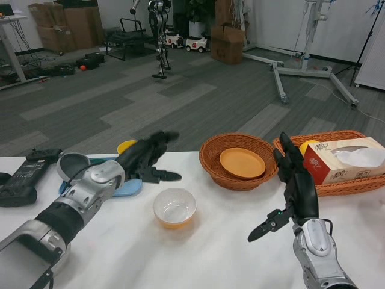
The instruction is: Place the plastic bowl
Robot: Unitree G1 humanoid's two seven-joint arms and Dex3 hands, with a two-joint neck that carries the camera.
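At the table's centre, the plastic bowl (174,208) sits free at five o'clock of your empty, spread left hand (144,158), so lower onto its rim squarely while the right hand (296,180) waits open.

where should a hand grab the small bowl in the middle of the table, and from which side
Probably at the rim. The plastic bowl stands upright and open on the white table, apart from everything else, so a thumb can go inside and fingers outside the wall. Coming from above on its left side looks best: the left hand is open and hovers nearer than the right hand, and it would stay clear of the round wicker basket.
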